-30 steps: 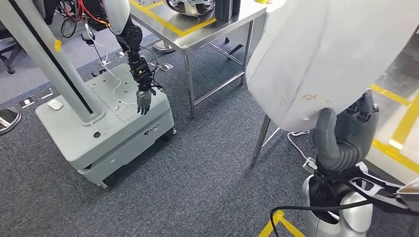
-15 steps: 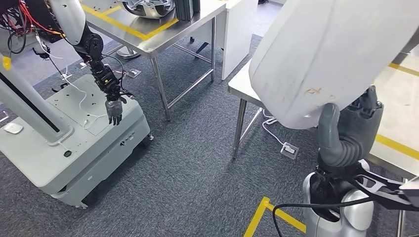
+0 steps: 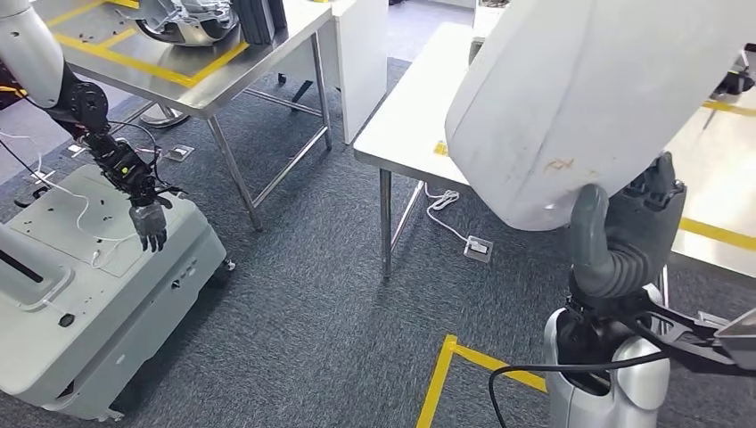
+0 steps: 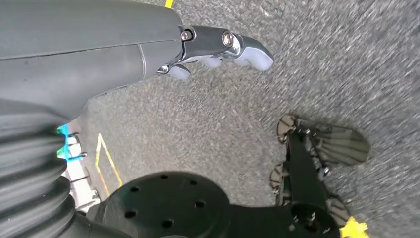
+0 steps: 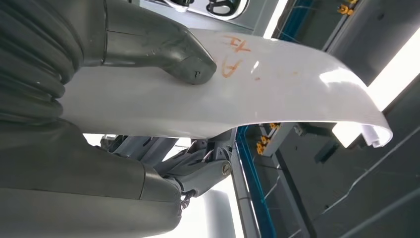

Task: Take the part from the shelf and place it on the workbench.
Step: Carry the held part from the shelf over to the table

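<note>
The part (image 3: 597,98), a large curved white panel, was held up high in the right hand (image 3: 624,236), above and in front of the near edge of the workbench (image 3: 406,125). In the right wrist view the thumb (image 5: 163,49) was seen pressed on the panel's convex face beside some orange marks, with fingers (image 5: 203,171) below the sheet, so the panel was gripped near one end only. The left hand (image 3: 152,227) hung at the robot's side over the grey carpet (image 3: 107,303), holding nothing, its fingers loosely apart and bent.

Several risks could be judged from this. Most of the panel stood out beyond the grip, so a slip or a twist in the hand could be expected if the arm were swung sharply. Much of the head view was blocked by the panel, so the bench edge and the yellow tape (image 3: 713,234) on it could be misjudged and the panel set down half off the top. A second table (image 3: 223,80) with parts on it stood well to the left; the wide panel could be knocked against the white upright board (image 3: 361,53) between the two tables if it were carried too far that way.
</note>
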You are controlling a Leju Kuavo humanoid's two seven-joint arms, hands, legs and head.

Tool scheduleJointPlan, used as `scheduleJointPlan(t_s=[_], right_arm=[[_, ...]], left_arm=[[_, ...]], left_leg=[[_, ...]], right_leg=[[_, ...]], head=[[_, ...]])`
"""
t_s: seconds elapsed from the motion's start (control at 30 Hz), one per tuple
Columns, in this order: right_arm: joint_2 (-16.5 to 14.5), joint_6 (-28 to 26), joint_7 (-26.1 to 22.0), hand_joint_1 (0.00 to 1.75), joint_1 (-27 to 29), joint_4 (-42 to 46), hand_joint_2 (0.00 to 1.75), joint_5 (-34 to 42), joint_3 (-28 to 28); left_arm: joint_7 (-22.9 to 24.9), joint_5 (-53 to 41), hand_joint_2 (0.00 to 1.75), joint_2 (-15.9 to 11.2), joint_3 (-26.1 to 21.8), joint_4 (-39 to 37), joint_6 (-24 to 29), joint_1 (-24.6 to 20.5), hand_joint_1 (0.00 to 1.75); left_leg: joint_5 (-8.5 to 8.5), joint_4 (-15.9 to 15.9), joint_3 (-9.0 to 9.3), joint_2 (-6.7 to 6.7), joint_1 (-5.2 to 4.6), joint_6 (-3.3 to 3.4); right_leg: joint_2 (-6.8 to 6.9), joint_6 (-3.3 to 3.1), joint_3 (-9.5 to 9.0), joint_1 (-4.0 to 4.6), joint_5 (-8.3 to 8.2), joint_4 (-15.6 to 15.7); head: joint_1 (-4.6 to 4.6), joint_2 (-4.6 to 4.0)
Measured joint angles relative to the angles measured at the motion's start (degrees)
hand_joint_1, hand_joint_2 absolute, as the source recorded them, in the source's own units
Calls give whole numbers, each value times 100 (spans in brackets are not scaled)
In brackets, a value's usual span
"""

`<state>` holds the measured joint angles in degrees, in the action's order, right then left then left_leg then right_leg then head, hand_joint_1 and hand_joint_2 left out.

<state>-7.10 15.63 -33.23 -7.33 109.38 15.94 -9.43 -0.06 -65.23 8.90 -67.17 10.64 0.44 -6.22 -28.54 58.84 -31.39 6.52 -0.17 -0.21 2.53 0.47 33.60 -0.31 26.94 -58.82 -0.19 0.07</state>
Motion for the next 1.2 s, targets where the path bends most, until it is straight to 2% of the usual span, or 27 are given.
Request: scheduleJointPlan(t_s=[0.03, 0.1, 0.17, 0.2, 0.23, 0.27, 0.3, 0.33, 0.37, 0.4, 0.47, 0.53, 0.6, 0.67, 0.73, 0.77, 0.8, 0.83, 0.9, 0.93, 0.97, 1.0, 1.03, 1.07, 1.1, 1.17, 1.2], right_arm=[[4, 0, 2, 175, -3, -2, 175, 9, -2], [9, -10, 10, 175, -20, -4, 175, 26, -10], [13, -41, 25, 175, -33, -5, 175, 40, -19], [15, -56, 31, 175, -31, -5, 175, 48, -21], [17, -67, 33, 175, -26, -5, 175, 54, -20], [19, -72, 33, 175, -20, -5, 175, 61, -20], [20, -73, 33, 175, -16, -5, 175, 64, -19], [21, -74, 33, 175, -13, -5, 175, 65, -19], [21, -74, 33, 175, -11, -4, 175, 67, -19], [22, -74, 36, 175, -13, -3, 175, 68, -19], [22, -75, 40, 175, -12, 5, 175, 69, -19], [30, -75, 42, 175, 4, 13, 175, 69, -18], [49, -75, 40, 175, 13, 17, 175, 69, -16], [65, -75, 38, 175, 13, 19, 175, 70, -16], [77, -75, 40, 175, 25, 19, 175, 71, -16], [87, -74, 41, 175, 32, 19, 175, 71, -15], [97, -74, 42, 175, 34, 19, 175, 71, -14], [105, -73, 42, 175, 34, 20, 175, 72, -13], [111, -65, 40, 175, 32, 32, 175, 74, -13], [112, -61, 39, 175, 31, 41, 175, 75, -12], [113, -56, 38, 175, 32, 51, 175, 77, -10], [113, -54, 38, 175, 35, 58, 175, 79, -8], [114, -49, 39, 175, 37, 65, 175, 79, -4], [114, -43, 38, 175, 38, 74, 175, 80, 0], [113, -35, 39, 175, 36, 82, 175, 81, 3], [109, -17, 40, 175, 36, 93, 175, 81, 8], [108, -10, 44, 175, 39, 93, 175, 82, 9]], left_arm=[[2, -3, 175, -1, -1, 1, 0, -7, 0], [5, -17, 175, -5, -1, 0, 0, -17, 0], [22, -33, 175, -10, 1, -2, 0, -11, 0], [36, -40, 175, -12, 1, -2, 0, -5, 0], [49, -54, 175, -15, 0, -2, 0, 1, 0], [59, -69, 175, -19, -1, -2, 0, 3, 0], [64, -85, 175, -24, -1, -2, 0, 2, 0], [67, -100, 175, -28, -2, -2, 0, -1, 0], [70, -109, 175, -31, -1, -2, 0, -6, 0], [75, -115, 175, -32, -1, -4, 0, -10, 0], [92, -120, 175, -31, 1, -6, 0, -22, 0], [120, -120, 175, -30, 1, -7, 0, -31, 0], [137, -120, 175, -30, 1, -5, 0, -38, 0], [137, -120, 175, -32, 1, -3, 0, -40, 0], [148, -121, 175, -33, 1, -2, 0, -34, 0], [154, -124, 175, -32, 1, -3, 0, -36, 0], [160, -128, 175, -30, 1, -3, 0, -42, 0], [161, -132, 175, -28, 1, -3, 0, -53, 0], [161, -143, 175, -25, 1, -3, 0, -80, 0], [162, -150, 175, -27, 1, -2, 0, -91, 0], [163, -164, 175, -28, 1, -2, 0, -101, 0], [168, -179, 175, -27, 1, -2, 0, -109, 0], [174, -192, 175, -28, 1, -2, 0, -119, 0], [179, -203, 175, -28, 1, -2, 0, -128, 0], [184, -207, 175, -29, 2, -2, 0, -133, 0], [190, -207, 175, -31, 3, -3, 0, -131, 0], [194, -207, 175, -32, 3, -4, 0, -122, 0]], left_leg=[[-17, 11, 13, -14, 7, -34], [-217, 277, -91, -257, 25, -97], [-596, 969, -393, -549, 57, -146], [-736, 1315, -550, -600, 66, -163], [-780, 1526, -646, -619, 73, -173], [-701, 1509, -638, -629, 79, -178], [-521, 1259, -519, -655, 87, -177], [-303, 853, -324, -730, 100, -175], [-157, 459, -139, -883, 115, -180], [-66, 163, -4, -1012, 121, -170], [-56, -6, 66, -1132, 104, -125], [-9, -18, 63, -988, 92, -33], [31, -53, 55, -834, 104, 61], [46, -62, 26, -668, 89, 120], [48, -47, -10, -489, 62, 139], [47, -39, -20, -402, 53, 142], [44, -29, -25, -320, 48, 142], [36, -17, -24, -245, 45, 136], [7, 15, -20, -120, 27, 102], [-12, 23, -16, -72, 17, 74], [-27, 22, 0, -23, 6, 45], [-37, 10, 22, 35, 1, 14], [-43, 3, 35, 59, 4, -21], [-73, 29, 40, -8, 10, -60], [-158, 142, -1, -150, 18, -101], [-495, 713, -242, -502, 42, -165], [-679, 1107, -420, -588, 50, -182]], right_leg=[[-52, -35, -4, -16, -27, 25], [-156, -107, -12, -64, -89, 74], [-271, -141, 18, -85, -123, 82], [-341, -140, 36, -87, -132, 80], [-417, -133, 49, -89, -143, 77], [-496, -120, 57, -94, -153, 73], [-574, -104, 61, -102, -162, 67], [-647, -84, 65, -113, -169, 58], [-712, -55, 76, -120, -177, 47], [-775, -20, 97, -124, -186, 34], [-892, 77, 153, -128, -229, 36], [-966, 162, 195, -140, -275, 56], [-727, 200, 310, -121, -146, -146], [-393, 214, 631, -91, 237, -832], [-305, 221, 949, -88, 533, -1553], [-294, 217, 969, -86, 533, -1652], [-276, 204, 854, -80, 429, -1498], [-209, 182, 619, -69, 263, -1121], [39, 104, 170, -27, 38, -327], [126, 65, 49, -8, -2, -99], [153, 30, 27, 5, 5, -26], [95, 5, 31, 12, -11, -18], [25, -30, 28, 0, -29, -2], [-36, -61, 23, -19, -53, 19], [-98, -96, 16, -40, -83, 42], [-214, -139, 20, -71, -122, 62], [-283, -152, 33, -73, -130, 61]], head=[[0, 0], [-8, 0], [-16, 0], [-17, 0], [-16, 0], [-17, 0], [-16, 0], [-16, 0], [-17, 0], [-17, -1], [-19, -1], [-19, 0], [-11, 0], [-2, 0], [-1, 0], [-1, 0], [-1, 0], [-1, 0], [-3, 0], [-6, 0], [-9, 0], [-12, 0], [-12, 0], [-13, 0], [-14, 0], [-17, 0], [-17, 0]])
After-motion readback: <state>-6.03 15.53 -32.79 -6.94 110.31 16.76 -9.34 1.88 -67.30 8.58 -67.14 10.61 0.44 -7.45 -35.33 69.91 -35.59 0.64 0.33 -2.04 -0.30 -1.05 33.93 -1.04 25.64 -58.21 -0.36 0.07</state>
